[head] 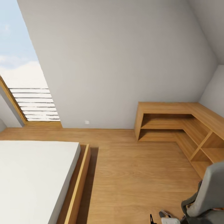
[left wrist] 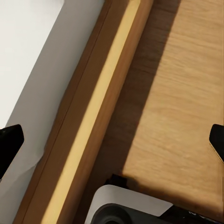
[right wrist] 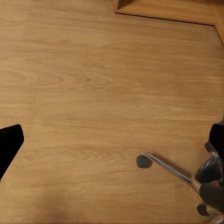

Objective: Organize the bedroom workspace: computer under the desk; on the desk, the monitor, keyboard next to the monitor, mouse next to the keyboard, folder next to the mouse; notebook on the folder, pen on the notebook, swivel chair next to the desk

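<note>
Carefully now: with your right gripper (right wrist: 112, 140) spread wide and empty, the swivel chair (head: 205, 193) has its chrome leg and caster (right wrist: 143, 162) just beyond the fingers, so swinging carelessly could knock it rolling away.

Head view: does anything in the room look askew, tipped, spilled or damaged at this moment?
Nothing stands out. The swivel chair stands upright on the wooden floor near the corner shelving, its chrome leg and caster resting flat. The bed looks neat, and nothing lies spilled.
</note>
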You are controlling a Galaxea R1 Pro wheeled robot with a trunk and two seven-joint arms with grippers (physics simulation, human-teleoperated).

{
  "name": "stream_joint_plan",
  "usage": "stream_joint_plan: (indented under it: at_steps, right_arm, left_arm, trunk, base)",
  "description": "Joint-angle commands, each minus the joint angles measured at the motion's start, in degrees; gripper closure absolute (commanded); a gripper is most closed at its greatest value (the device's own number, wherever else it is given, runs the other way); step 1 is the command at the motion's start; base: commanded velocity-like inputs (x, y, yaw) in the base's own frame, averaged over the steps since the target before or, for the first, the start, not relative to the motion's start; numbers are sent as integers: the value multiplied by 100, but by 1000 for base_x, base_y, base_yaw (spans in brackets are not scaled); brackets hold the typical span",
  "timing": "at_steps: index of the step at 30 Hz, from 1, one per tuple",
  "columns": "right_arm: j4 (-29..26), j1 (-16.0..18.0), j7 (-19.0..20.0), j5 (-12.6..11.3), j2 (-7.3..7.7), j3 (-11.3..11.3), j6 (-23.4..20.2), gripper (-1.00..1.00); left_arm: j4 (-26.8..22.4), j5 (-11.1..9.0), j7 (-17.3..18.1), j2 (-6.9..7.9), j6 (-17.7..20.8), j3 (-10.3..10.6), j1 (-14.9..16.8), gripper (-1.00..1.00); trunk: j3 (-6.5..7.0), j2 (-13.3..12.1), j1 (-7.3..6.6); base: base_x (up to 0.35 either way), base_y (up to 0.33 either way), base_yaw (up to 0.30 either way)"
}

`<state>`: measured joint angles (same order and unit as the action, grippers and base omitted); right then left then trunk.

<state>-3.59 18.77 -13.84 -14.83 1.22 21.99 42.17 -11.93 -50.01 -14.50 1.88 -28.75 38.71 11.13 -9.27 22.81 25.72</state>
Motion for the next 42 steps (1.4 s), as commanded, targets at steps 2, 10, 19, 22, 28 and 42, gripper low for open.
stream_joint_plan:
  at_steps: [2,10,19,22,28,42]
  right_arm:
    - [-1,4,-23,-37,1,51,11,-100]
    - [1,4,-20,-37,1,51,3,-100]
    - [4,4,-21,-37,1,51,-3,-100]
    - [5,4,-21,-37,1,51,-5,-100]
    - [6,4,-21,-37,0,51,-6,-100]
    - [7,4,-15,-37,0,51,-7,-100]
  left_arm:
    - [-11,-15,-47,5,-8,49,3,-100]
    - [-11,-12,-51,-1,-8,51,3,-100]
    - [-11,-11,-46,-3,-8,56,3,-100]
    - [-11,-9,-45,-3,-8,55,3,-100]
    - [-11,-10,-45,-3,-8,57,3,-100]
    - [-11,-11,-44,-3,0,58,3,-100]
  trunk:
    - [-11,11,6]
    - [-11,11,6]
    - [-11,11,6]
    - [-11,11,6]
    - [-11,11,6]
    - [-11,11,6]
  base:
    - [324,0,0]
    - [324,0,0]
    - [324,0,0]
    - [324,0,0]
    - [324,0,0]
    - [324,-8,0]
